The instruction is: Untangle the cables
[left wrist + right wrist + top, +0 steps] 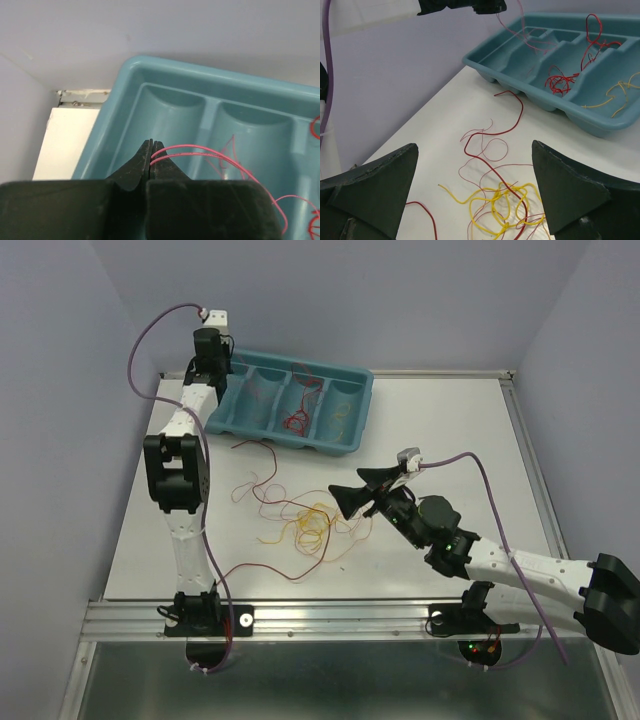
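Observation:
A tangle of thin cables (305, 525), yellow, red and dark red, lies on the white table and also shows in the right wrist view (512, 205). My right gripper (358, 490) is open and empty just right of it, with the tangle between and below its jaws (474, 150). My left gripper (151, 148) is shut on a thin pink-red wire (200, 150) above the left end of the teal tray (200, 70). It is at the tray's left end in the top view (230, 362). The wire hangs into the tray's second compartment from the left.
The teal compartment tray (365, 380) stands at the back of the table. It holds a red wire bundle (559, 82) and a yellow wire (615, 95). A loose dark red wire (512, 112) and a red wire (255, 568) lie on the table.

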`<action>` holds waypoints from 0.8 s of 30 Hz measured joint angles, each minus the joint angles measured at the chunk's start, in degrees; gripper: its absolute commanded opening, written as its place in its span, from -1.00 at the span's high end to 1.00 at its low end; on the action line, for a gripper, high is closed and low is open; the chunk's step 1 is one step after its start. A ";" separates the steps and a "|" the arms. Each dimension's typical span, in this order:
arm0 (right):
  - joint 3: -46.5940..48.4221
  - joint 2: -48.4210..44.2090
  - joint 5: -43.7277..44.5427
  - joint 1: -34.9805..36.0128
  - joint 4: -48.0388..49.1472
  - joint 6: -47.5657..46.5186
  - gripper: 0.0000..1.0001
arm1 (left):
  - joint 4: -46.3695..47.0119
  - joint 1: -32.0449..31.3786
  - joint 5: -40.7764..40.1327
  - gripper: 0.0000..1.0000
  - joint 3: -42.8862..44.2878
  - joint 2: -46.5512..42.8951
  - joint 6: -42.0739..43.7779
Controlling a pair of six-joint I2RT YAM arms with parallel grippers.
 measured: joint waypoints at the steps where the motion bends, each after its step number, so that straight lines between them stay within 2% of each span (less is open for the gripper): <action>1: 0.00 0.00 0.00 0.00 0.00 0.00 -1.00 | 0.02 0.57 0.09 1.00 -0.26 0.00 0.00; 6: 0.00 0.00 0.00 0.00 0.00 0.00 -1.00 | 0.39 3.91 0.28 1.00 -2.97 0.00 0.28; 11: 0.00 0.00 0.00 0.00 0.00 0.02 -1.00 | 1.99 4.09 3.48 1.00 -6.45 0.00 3.21; 17: 0.00 0.02 0.00 0.00 0.00 0.02 -1.00 | 2.08 2.56 7.85 1.00 -8.24 0.00 6.21; 24: 0.00 0.02 0.00 0.00 -0.02 0.02 -1.00 | 2.16 -2.75 4.13 1.00 -8.98 -0.09 9.64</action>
